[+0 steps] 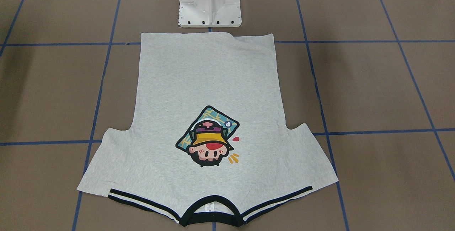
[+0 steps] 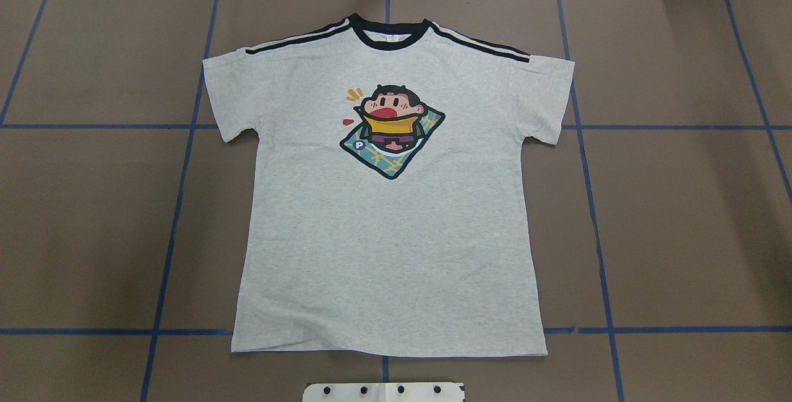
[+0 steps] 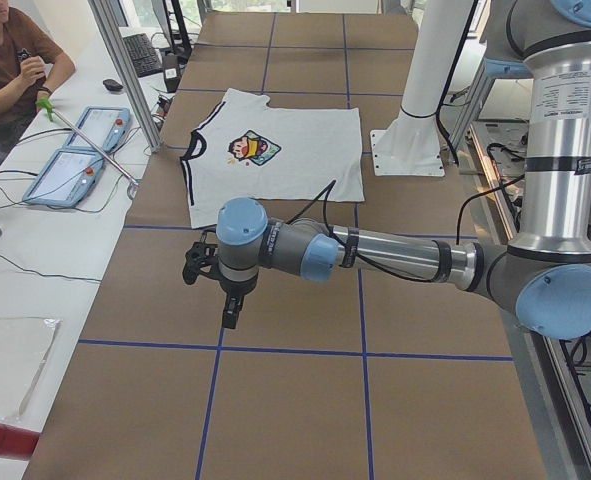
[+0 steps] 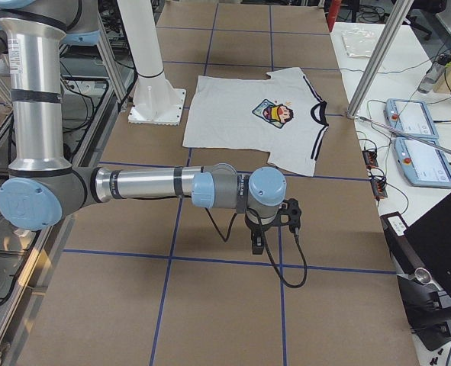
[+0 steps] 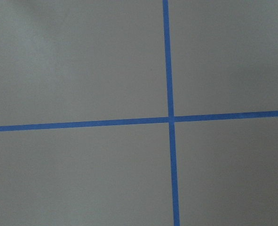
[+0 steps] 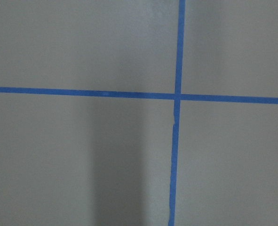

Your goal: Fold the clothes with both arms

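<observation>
On brown blue-taped desk [image 2: 680, 235], flat and print-up, light heather-grey short-sleeved T-shirt [image 2: 390, 253], hem by white pedestal [image 1: 209, 3]; well apart, silver-and-grey left arm [image 3: 395, 258] and right arm [image 4: 141, 183] over bare desk; black left gripper [image 3: 231, 312], right gripper [image 4: 257, 244]: cannot tell whether wide or narrow.

Brown table [image 2: 680, 235] gridded with blue tape lines [image 5: 169, 117], one crossing just below the jaws of the left gripper [image 3: 231, 318]; white pedestal [image 1: 209, 3] well apart from them; two teach pendants [image 3: 63, 178] past the table edge; a seated person [image 3: 10, 60] beyond.
</observation>
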Controlling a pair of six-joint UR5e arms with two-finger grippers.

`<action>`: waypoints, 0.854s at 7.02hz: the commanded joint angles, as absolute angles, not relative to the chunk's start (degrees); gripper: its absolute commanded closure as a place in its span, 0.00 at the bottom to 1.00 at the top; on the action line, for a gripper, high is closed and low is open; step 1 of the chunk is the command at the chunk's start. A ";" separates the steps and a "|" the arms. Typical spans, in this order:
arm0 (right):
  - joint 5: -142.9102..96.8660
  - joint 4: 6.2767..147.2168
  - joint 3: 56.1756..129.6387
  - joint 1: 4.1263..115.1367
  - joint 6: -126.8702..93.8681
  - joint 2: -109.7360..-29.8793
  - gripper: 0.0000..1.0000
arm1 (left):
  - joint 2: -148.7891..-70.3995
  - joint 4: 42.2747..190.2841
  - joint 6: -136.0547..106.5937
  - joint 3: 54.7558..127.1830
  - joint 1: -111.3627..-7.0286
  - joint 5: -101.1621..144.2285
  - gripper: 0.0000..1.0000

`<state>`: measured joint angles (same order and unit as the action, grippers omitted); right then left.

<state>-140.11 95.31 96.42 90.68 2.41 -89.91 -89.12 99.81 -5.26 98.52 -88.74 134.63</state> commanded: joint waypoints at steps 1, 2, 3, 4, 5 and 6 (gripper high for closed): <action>-140.98 88.13 91.63 87.83 2.29 -86.07 0.00 | -88.95 106.41 -5.45 98.26 -87.98 139.02 0.00; -140.54 78.15 88.89 84.67 -1.98 -85.44 0.00 | -89.73 106.44 -5.10 97.83 -87.98 138.61 0.00; -140.02 71.61 85.20 80.55 -10.72 -82.30 0.00 | -90.26 106.52 -5.27 96.08 -87.98 139.04 0.00; -138.79 66.50 80.73 77.11 -15.86 -78.26 0.00 | -90.35 107.13 -5.01 95.98 -87.89 138.43 0.00; -135.47 62.53 77.38 73.95 -17.56 -74.13 0.00 | -90.35 107.49 -5.01 95.63 -87.63 137.91 0.00; -132.66 61.62 75.08 70.96 -21.32 -69.92 0.00 | -90.35 108.01 -5.18 95.80 -87.54 135.29 0.00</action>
<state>-135.97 64.58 78.58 74.81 -16.96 -75.00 -90.31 107.43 -5.08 95.86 -87.70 137.41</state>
